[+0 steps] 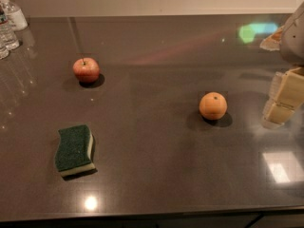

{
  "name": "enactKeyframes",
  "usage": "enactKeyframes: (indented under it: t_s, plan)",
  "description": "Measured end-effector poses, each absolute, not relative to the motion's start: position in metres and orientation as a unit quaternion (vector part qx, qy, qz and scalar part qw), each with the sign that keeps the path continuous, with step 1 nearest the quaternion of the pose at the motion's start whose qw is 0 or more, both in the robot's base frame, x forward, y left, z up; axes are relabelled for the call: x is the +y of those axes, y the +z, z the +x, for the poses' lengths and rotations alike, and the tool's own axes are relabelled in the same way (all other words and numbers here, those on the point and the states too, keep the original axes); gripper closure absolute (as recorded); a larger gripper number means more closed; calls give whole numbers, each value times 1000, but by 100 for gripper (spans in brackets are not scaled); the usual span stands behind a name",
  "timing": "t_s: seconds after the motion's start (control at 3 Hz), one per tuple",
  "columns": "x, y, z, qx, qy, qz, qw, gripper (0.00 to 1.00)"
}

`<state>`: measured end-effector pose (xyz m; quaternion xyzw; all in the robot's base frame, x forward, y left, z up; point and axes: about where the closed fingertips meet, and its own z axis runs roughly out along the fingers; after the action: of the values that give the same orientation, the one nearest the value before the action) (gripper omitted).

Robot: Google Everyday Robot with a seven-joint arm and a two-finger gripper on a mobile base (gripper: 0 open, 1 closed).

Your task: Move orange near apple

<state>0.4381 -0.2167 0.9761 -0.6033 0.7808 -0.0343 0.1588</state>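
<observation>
The orange [213,106] sits on the dark countertop [152,146], right of centre. The red apple [86,70] with a thin stem stands at the back left, well apart from the orange. My gripper [283,100] is at the right edge of the view, to the right of the orange and apart from it, with pale blocky fingers [288,90] hanging above the counter. It holds nothing that I can see.
A green sponge with a yellow base [74,149] lies at the front left. Clear water bottles [9,23] stand at the far left corner. The counter's front edge runs along the bottom; a wall runs behind.
</observation>
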Motion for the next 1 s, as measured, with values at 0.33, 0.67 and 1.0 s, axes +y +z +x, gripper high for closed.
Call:
enactKeyframes:
  t_s: [0.33, 0.67, 1.0]
  plan:
    - [-217, 977, 438, 781, -35, -603, 160, 0]
    - [-212, 973, 445, 772, -23, -613, 167, 0]
    - [-202, 949, 460, 765, 17, -619, 176, 0]
